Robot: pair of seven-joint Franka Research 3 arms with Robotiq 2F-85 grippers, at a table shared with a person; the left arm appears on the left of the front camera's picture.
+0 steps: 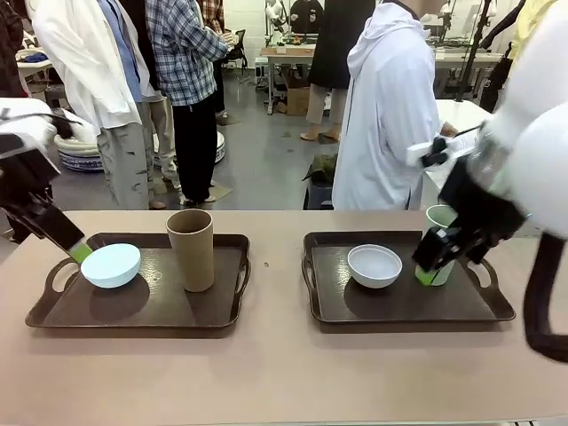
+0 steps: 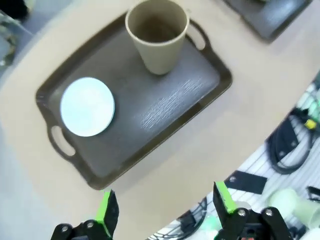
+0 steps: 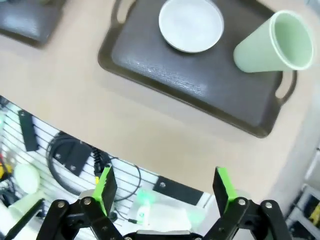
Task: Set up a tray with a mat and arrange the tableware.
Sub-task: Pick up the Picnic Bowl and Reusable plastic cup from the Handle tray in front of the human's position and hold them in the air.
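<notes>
Overhead and frontal views of a beige desk in a busy workroom with a grey floor. Two dark handled trays lie side by side on the desk, well apart, with a bare strip of desk between them and a wide bare band along the near edge.

The left tray carries the light blue bowl at its left end and the brown tumbler upright toward its far right. The right tray carries the pale grey-white bowl near its middle and the pale green tumbler at its far right end, beside the handle.

The left claw hangs above the near edge of the desk with fingers spread wide and nothing between them. The right claw is likewise spread and empty, above the near edge on the right; in the front view it overlaps the green tumbler.

A person in a white hooded top stands at the far edge of the desk, behind the right tray. Other people stand farther back to the left.
</notes>
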